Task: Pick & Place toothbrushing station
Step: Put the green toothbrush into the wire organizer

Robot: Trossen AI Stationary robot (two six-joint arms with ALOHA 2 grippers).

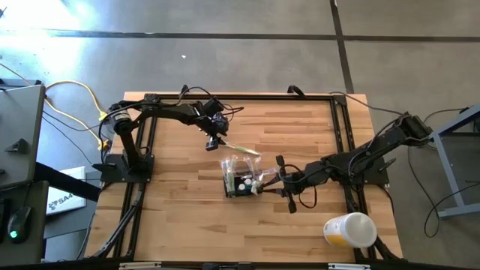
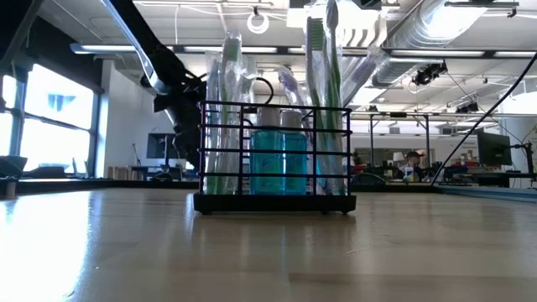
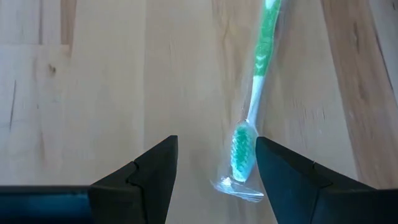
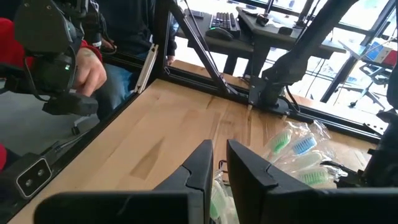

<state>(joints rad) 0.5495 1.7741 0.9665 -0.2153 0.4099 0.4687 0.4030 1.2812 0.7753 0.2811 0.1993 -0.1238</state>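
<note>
Left gripper (image 3: 214,163): fingers apart, poised over a green toothbrush (image 3: 256,99) in clear wrap that lies flat on the table; bristle head sits in the gap between the fingers, nearer one of them. Neither finger visibly touches it. Judged an approach for a pick, with the wide stance leaving room for wrap and handle.

Right gripper (image 4: 219,163): fingers nearly together, well above the table beside the caddy; whether they pinch anything cannot be told. In the high view it (image 1: 283,178) lies just beside the station's right side, probably steadying it.

Toothbrushing station (image 1: 241,180): small black wire caddy, upright near the table's middle, between the two arms. Holds wrapped toothbrushes (image 2: 323,92) standing on end and two blue bottles (image 2: 279,159); contents stand tall so they clear the rim.

Loose green toothbrush: near the station, on its far side, apart from it.

Surface: pale wooden table (image 1: 180,195) in a black frame. White-and-yellow cup (image 1: 349,229) lies at the near right corner, well apart.

Room: concrete floor, desks, monitors, overhead ducts; a person's hand (image 4: 89,70) beyond the table edge.
</note>
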